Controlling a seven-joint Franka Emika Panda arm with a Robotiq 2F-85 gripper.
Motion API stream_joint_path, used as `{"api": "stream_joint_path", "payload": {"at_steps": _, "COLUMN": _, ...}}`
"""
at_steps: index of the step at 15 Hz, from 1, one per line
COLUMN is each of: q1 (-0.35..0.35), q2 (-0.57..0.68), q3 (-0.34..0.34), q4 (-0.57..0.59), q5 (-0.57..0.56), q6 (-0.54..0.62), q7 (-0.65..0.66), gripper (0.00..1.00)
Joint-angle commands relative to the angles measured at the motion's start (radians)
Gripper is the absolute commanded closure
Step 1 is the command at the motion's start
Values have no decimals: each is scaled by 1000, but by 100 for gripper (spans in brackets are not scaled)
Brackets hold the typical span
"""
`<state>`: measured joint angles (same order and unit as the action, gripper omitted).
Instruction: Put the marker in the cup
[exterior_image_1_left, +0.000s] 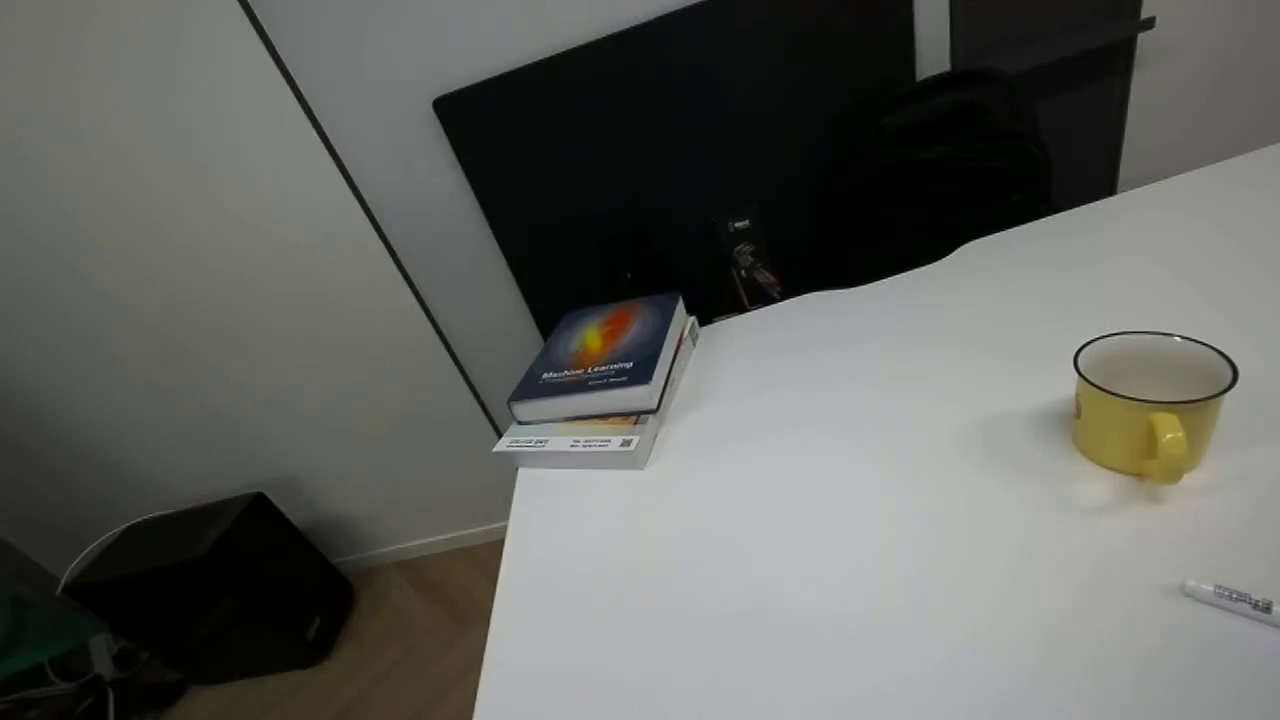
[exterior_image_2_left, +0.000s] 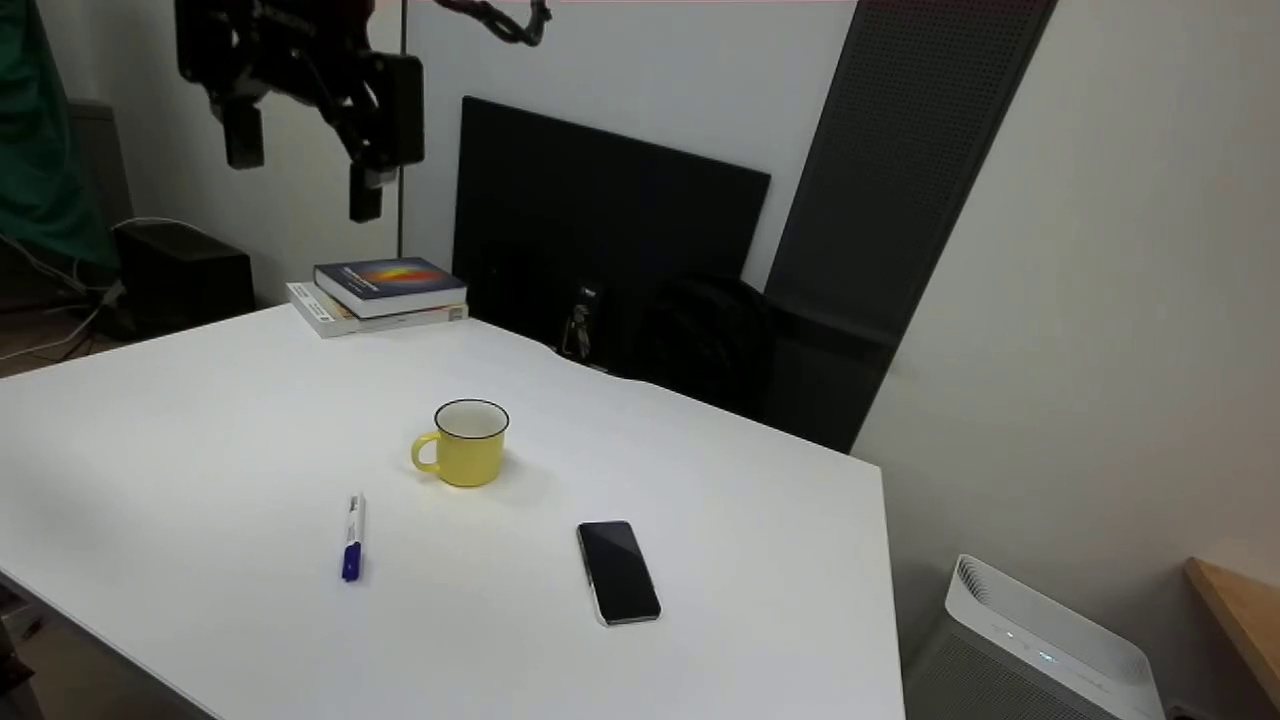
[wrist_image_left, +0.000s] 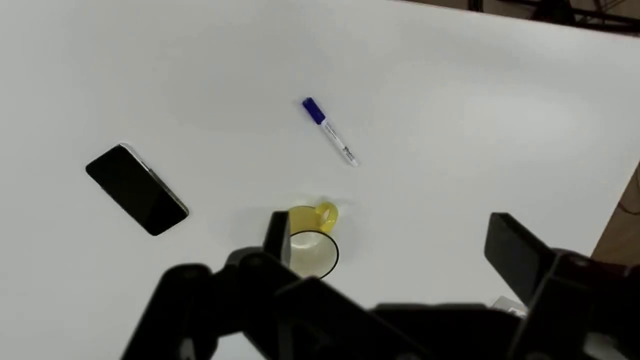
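Fingers (wrist_image_left: 517, 255) wide apart, nothing between them, held high over the tabletop (exterior_image_2_left: 760, 600), presumably for clearance and a full look down. Phone (exterior_image_2_left: 619, 572) lies flat, apart from the rest; probably just clutter. Marker (exterior_image_2_left: 353, 537) lies flat on the tabletop, near the cup (exterior_image_2_left: 469, 450) but not in it; bare surface all round, so I'd expect an easy approach. Looks slim: white barrel, small dark print, blue-violet cap. Cup upright, mouth up, handle roughly marker-side; reads as ready to receive. Books (exterior_image_2_left: 388, 288) stacked at the far edge, likely to free up space.
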<state>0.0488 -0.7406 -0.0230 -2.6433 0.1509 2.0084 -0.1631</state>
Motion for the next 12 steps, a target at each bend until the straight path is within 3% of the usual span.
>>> {"api": "stream_joint_path", "payload": {"at_steps": 1, "q1": 17, "q2": -6, "q3": -44, "q4": -20, "q5": -79, "q6": -22, "q7": -148, "gripper": 0}}
{"api": "stream_joint_path", "payload": {"at_steps": 7, "q1": 56, "q2": -24, "q3": -132, "q4": -30, "q5": -102, "q6": -100, "q7": -398, "gripper": 0}}
{"api": "stream_joint_path", "payload": {"at_steps": 12, "q1": 49, "q2": -14, "q3": -139, "q4": -30, "q5": -96, "q6": -114, "q7": -406, "gripper": 0}}
